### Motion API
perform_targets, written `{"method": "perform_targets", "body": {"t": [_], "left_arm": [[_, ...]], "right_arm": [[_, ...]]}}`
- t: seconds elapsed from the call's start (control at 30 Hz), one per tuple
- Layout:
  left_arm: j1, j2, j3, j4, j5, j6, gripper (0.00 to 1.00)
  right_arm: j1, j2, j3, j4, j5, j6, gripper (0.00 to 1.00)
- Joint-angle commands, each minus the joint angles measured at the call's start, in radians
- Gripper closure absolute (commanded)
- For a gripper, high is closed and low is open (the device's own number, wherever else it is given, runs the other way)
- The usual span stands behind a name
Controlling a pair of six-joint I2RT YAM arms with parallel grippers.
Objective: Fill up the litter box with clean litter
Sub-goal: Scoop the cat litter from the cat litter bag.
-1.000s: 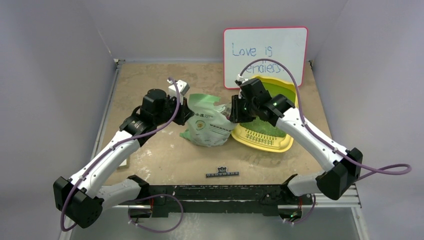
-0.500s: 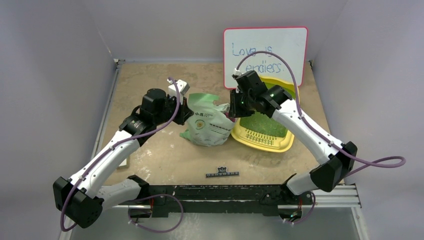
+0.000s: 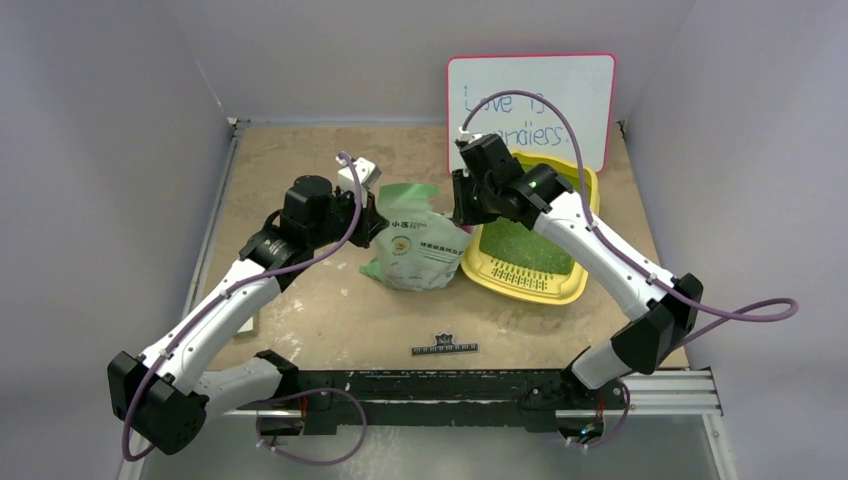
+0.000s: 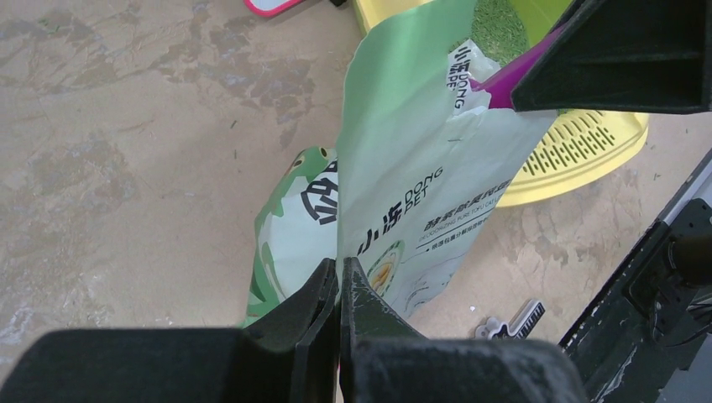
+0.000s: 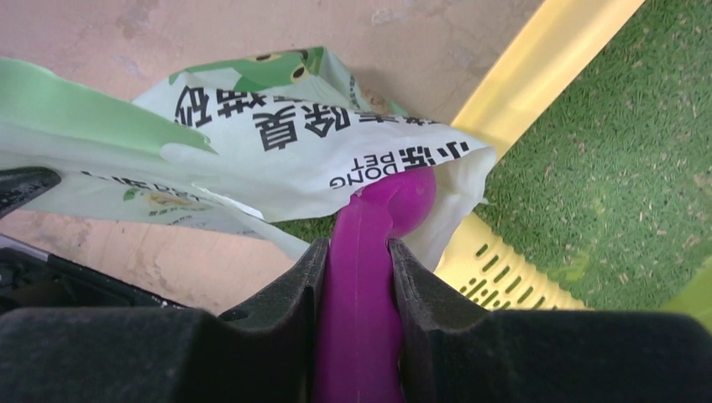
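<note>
Found the left gripper [image 4: 338, 273] pressed fully together on the side edge of the pale green printed plastic bag [image 4: 403, 193], holding it up on the worn tan table [image 3: 300, 170]. Found the right gripper [image 5: 357, 252] clamped on the handle of the magenta plastic scoop [image 5: 395, 206], with fingers partly apart around it and the scoop's far end tucked inside the bag's open mouth. Saw the shallow yellow plastic litter box [image 3: 470, 268] lying just right of the bag, grille end toward the arms, far end in front of the white red-framed board [image 3: 530, 95] at the back wall. Saw fine green litter granules [image 5: 621, 168] spread in a layer across the floor of the litter box. Could not tell whether bag and box touched. Could not tell what the scoop carried, hidden by the bag.
</note>
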State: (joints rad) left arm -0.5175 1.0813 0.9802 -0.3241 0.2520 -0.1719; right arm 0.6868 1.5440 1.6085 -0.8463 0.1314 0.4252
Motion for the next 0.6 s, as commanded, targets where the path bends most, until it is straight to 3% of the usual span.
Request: {"method": "perform_targets", "body": {"t": [0.0,0.2,0.3,0.47,0.57], "left_arm": [[0.004,-0.002,0.043,0.077,0.0,0.006,1.0],[0.004,-0.023,0.038,0.06,-0.021,0.001,1.0],[0.004,-0.038,0.019,0.07,-0.028,-0.007,1.0],[0.004,-0.035,0.027,0.062,-0.042,-0.019,1.0],[0.004,-0.026,0.029,0.073,-0.036,-0.023,1.0]], "right_arm": [[0.002,0.05,-0.131,0.093,-0.094,-0.008,1.0],[-0.021,-0.066,-0.206,0.232,-0.26,0.051,1.0],[-0.055,-0.1,-0.162,0.195,-0.313,0.039,1.0],[-0.056,-0.158,-0.134,0.181,-0.311,0.036,1.0],[-0.055,-0.144,-0.119,0.137,-0.168,0.016,1.0]]}}
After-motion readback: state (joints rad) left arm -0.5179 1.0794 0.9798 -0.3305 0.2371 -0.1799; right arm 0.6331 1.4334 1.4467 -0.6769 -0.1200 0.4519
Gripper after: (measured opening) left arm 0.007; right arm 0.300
